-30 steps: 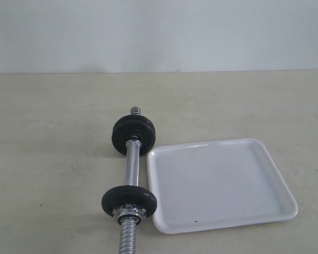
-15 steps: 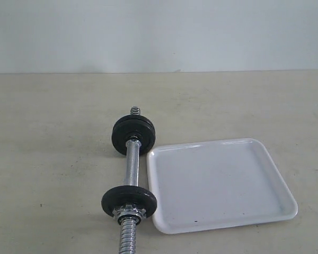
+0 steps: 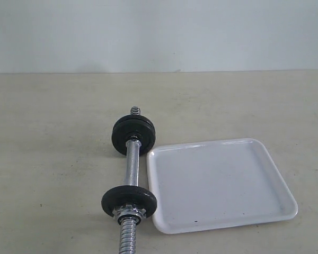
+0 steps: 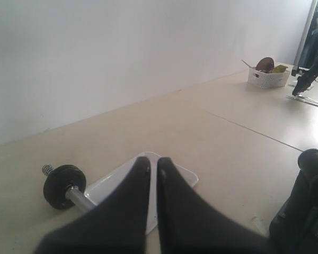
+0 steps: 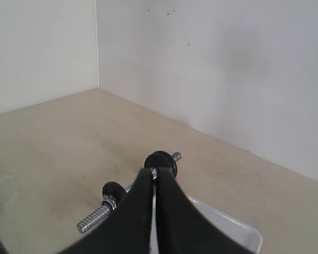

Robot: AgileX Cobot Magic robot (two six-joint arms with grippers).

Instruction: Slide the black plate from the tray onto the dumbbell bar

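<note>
I saw the tray [image 3: 222, 185] plain white w/ a tiny dark speck or two. Dumbbell bar [image 3: 130, 169] was shiny chrome, spiral-thread pattern at the ends, smooth mid. Black plate [image 3: 129, 200] looked matte black; far discs [image 3: 133, 135] black too. Table [image 3: 53, 132] was pale beige, wall [image 3: 159, 32] off-white. Left gripper [image 4: 152, 164] & right gripper [image 5: 152, 172] were black. Basket [image 4: 267, 78] in bkgd was white, lattice-patterned.

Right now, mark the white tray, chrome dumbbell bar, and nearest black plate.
White rectangular plastic tray [image 3: 222, 185], exterior view, bare floor.
Shiny chrome dumbbell bar [image 3: 131, 168], exterior view, smooth middle.
Near round black iron plate [image 3: 128, 197], exterior view, front face.
</note>
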